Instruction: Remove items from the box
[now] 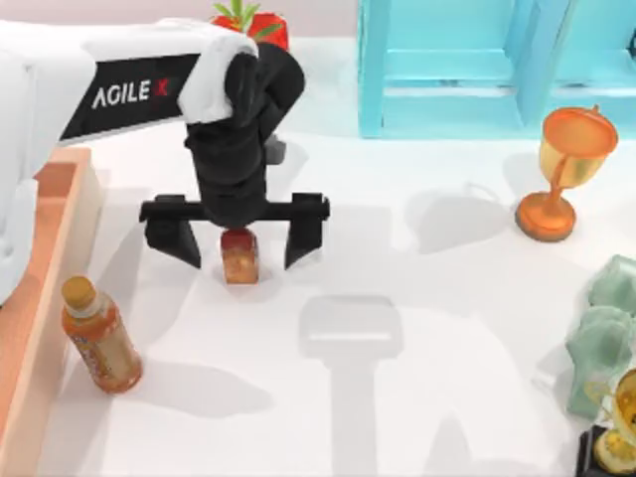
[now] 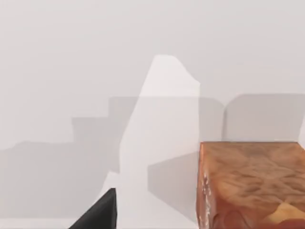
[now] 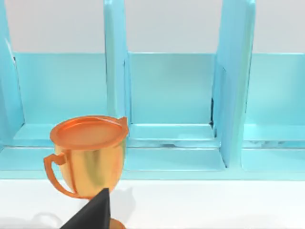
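Just right of the salmon-orange box (image 1: 45, 298), the tan-orange block (image 1: 239, 256) with its dark red top was seen standing on the white table (image 1: 417, 328). The left gripper (image 1: 237, 241) was held over it, fingers spread wide to either side without touching.

I see the box (image 1: 45, 298) running along the tabletop's (image 1: 417, 397) left edge, with a bottle (image 1: 99, 336) standing just beside its right wall. My left gripper (image 1: 237, 243) hangs right of the box, jaws spread to either side of the block (image 1: 239, 255), which sits on the tabletop between them, outside the box. Behind the arm stands a plant pot (image 1: 253, 22) at the far edge. The crate (image 1: 477, 60) occupies the far right, and the goblet (image 1: 566, 174) stands just in front of it. Crumpled cloths (image 1: 606, 328) lie at the right edge, nearer than the goblet, with a trophy (image 1: 621, 422) in the near right corner.
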Robot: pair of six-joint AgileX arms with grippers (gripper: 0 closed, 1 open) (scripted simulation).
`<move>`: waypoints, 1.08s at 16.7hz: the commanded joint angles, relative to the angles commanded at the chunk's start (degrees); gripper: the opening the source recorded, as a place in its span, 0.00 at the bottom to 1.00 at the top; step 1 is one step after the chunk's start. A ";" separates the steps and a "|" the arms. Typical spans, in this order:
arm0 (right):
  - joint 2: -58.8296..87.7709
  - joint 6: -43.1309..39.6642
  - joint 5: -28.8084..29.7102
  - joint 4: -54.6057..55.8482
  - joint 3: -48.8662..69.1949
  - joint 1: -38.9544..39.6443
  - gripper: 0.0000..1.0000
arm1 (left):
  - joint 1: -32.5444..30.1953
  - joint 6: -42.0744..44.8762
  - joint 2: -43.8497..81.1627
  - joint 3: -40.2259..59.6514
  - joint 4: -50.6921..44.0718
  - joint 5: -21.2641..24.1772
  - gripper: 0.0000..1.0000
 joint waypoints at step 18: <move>0.00 0.00 0.00 0.00 0.00 0.00 1.00 | 0.12 -0.01 -3.59 12.38 -16.14 -0.02 1.00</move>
